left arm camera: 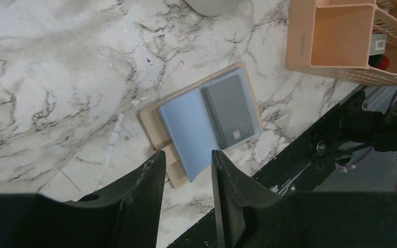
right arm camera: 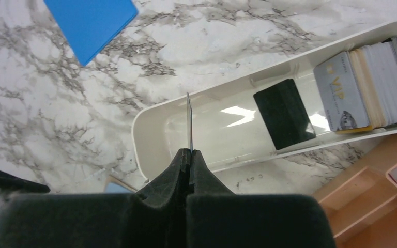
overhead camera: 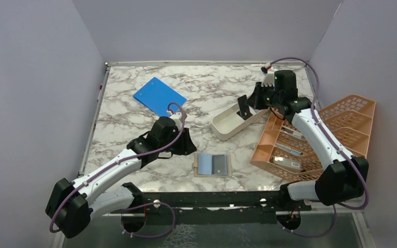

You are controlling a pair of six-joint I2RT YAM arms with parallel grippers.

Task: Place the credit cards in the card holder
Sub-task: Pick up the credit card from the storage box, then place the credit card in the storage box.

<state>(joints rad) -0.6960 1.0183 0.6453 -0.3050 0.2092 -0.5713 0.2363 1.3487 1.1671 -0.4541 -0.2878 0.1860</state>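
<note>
My right pincer [right arm camera: 189, 154] is clenched on a thin black plastic card [right arm camera: 188, 119] over the long white tray [right arm camera: 146, 138]. My left pincer [left arm camera: 187, 157] gapes, empty. The open tan wallet [left arm camera: 152, 121] lies by the front edge of the marble counter [overhead camera: 134, 129]. I should slide the card in flat and slowly.

Top looks down from behind — close left wrist shares card holder [left arm camera: 150, 121].
</note>
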